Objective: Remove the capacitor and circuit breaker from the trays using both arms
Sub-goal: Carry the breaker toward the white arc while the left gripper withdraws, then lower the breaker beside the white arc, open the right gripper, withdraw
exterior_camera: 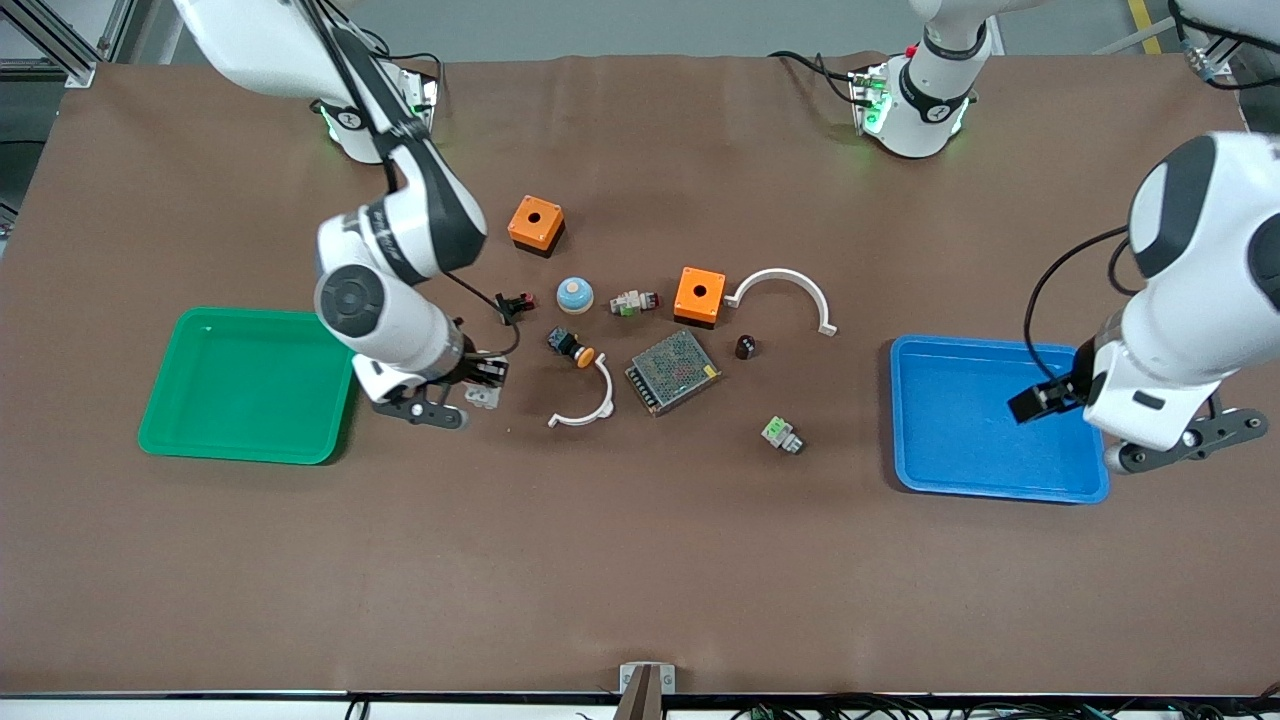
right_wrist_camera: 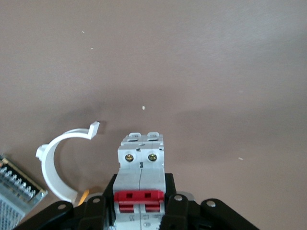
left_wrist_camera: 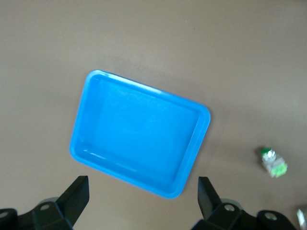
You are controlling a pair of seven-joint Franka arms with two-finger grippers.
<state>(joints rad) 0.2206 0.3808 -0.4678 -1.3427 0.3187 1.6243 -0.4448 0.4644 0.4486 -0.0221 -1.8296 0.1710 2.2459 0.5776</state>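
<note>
**Breaker gripped, capacitor on the mat**

Starting at the right arm's end of the table, I see the green tray [exterior_camera: 248, 385] lying near that edge. Just beside it my right gripper [exterior_camera: 480, 385] is clamped shut on the breaker [right_wrist_camera: 140, 172], its red lever facing the wrist camera, over bare mat between the tray and a white curved clip [exterior_camera: 585, 405]. Toward the middle sits the metal-mesh power supply [exterior_camera: 673, 371], with an orange box [exterior_camera: 699, 295] farther from the front camera. The capacitor [exterior_camera: 745, 346] stands on the mat just beside the power supply, toward the left arm's end, untouched. At that end my left gripper [left_wrist_camera: 144, 194] hangs over the blue tray [exterior_camera: 960, 425], fingers spread wide and holding nothing.
</note>
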